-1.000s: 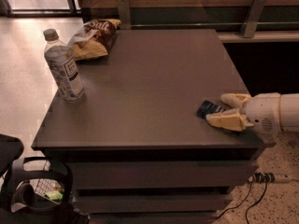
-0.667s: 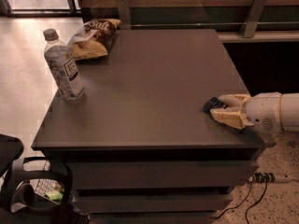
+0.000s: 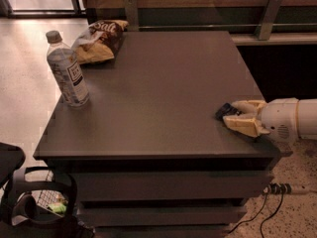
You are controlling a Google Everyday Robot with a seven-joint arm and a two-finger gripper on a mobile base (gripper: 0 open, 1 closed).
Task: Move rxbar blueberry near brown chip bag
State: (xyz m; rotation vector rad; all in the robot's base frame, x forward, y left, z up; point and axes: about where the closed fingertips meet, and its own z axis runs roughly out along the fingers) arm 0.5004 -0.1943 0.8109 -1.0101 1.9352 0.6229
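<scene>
The rxbar blueberry is a small dark bar at the table's right edge, with only its left end showing. My gripper comes in from the right at table height. Its pale fingers sit on either side of the bar and appear closed on it. The brown chip bag, wrinkly with white script lettering, lies at the far left corner of the table, well away from the bar and the gripper.
A clear water bottle with a grey cap stands upright at the left edge, in front of the chip bag. The dark table has drawers below. A wall rail runs behind it. A black bag and cables lie on the floor.
The bar and the gripper's fingertips have shifted slightly right together, and the fingers have drawn closer around the bar, covering more of it. The bottle and the chip bag have not moved.
</scene>
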